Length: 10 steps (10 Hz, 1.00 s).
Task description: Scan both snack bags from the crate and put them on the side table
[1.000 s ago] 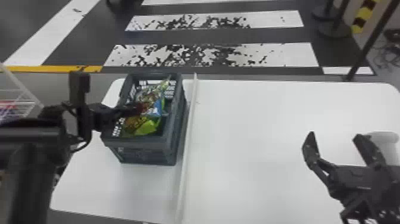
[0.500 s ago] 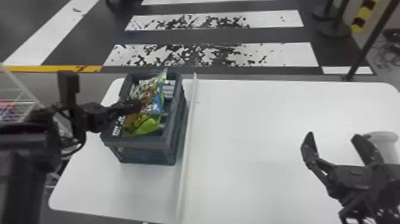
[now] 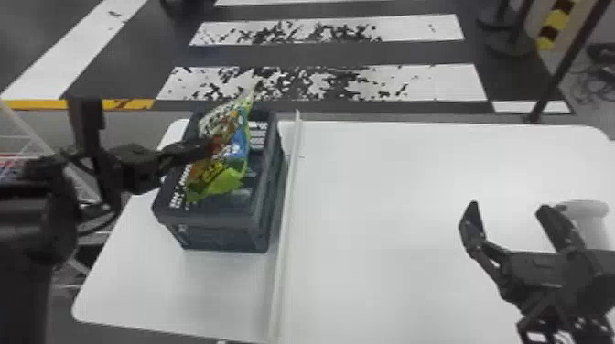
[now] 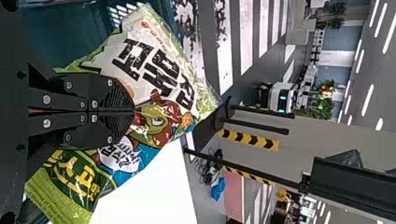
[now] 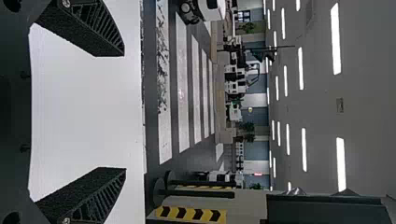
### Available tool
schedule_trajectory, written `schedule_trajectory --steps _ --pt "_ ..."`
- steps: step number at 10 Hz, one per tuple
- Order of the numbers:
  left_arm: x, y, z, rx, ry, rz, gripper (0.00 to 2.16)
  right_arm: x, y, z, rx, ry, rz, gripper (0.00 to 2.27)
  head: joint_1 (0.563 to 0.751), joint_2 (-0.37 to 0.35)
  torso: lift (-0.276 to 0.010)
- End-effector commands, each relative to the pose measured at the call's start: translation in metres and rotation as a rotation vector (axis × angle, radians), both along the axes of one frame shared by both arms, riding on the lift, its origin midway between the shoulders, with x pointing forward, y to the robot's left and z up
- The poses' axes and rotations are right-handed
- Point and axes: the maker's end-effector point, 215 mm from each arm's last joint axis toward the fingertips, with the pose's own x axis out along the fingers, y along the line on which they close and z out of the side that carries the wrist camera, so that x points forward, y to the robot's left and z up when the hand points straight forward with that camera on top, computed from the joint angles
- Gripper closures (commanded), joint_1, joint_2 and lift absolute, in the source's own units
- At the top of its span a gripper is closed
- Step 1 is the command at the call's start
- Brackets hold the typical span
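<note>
Green-and-white snack bag (image 4: pixel 159 79) is clamped in the left pincer (image 4: pixel 131 111), likely to lift it clear of the crate (image 3: pixel 206 219) beneath; right pincer (image 3: pixel 509 210) gapes.

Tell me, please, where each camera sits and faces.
Head view: on the head, facing forward and down at crate and table; both arms show.
Left wrist view: on that wrist, facing past the left gripper, shut on a snack bag.
Right wrist view: on that wrist, facing over the table through the open right gripper.
The first two share the bag.
</note>
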Motion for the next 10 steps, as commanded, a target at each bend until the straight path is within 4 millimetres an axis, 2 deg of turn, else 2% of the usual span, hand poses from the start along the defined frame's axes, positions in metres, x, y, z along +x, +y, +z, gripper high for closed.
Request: schedule_trajectory --steps 1,3,4,5,6,8,9,10 --pt "-0.007 -0.01 0.025 -0.021 -0.024 -0.01 2.14 0.0 0.0 0.0 0.0 -0.001 0.0 0.05 0.695 0.113 -0.087" --pt "-0.017 -0.043 0.059 -0.062 -0.087 -0.057 2.14 -0.001 0.0 0.001 -0.001 -0.002 0.0 0.05 0.695 0.1 -0.087" --pt "-0.021 -0.063 0.067 -0.071 -0.11 -0.067 2.14 -0.002 0.0 0.0 0.0 0.001 -0.002 0.05 0.695 0.082 -0.087" --pt "-0.023 -0.094 0.07 -0.091 -0.119 -0.101 2.14 -0.002 0.0 0.001 -0.001 -0.002 0.0 0.05 0.695 0.057 -0.087" --pt "-0.027 -0.125 0.066 -0.108 -0.103 -0.131 2.14 -0.003 -0.001 0.001 -0.002 -0.001 -0.003 0.05 0.695 0.041 -0.087" --pt "-0.031 -0.189 0.052 -0.133 -0.079 -0.172 2.14 -0.004 -0.005 0.001 -0.005 0.001 -0.016 0.05 0.695 -0.045 -0.087" --pt "-0.037 -0.224 0.041 -0.151 -0.052 -0.205 2.14 -0.004 -0.008 0.003 -0.009 -0.002 -0.022 0.05 0.695 -0.096 -0.087" --pt "-0.045 -0.257 0.016 -0.134 -0.013 -0.241 2.14 -0.004 -0.013 0.004 -0.013 -0.002 -0.035 0.05 0.695 -0.118 -0.087"
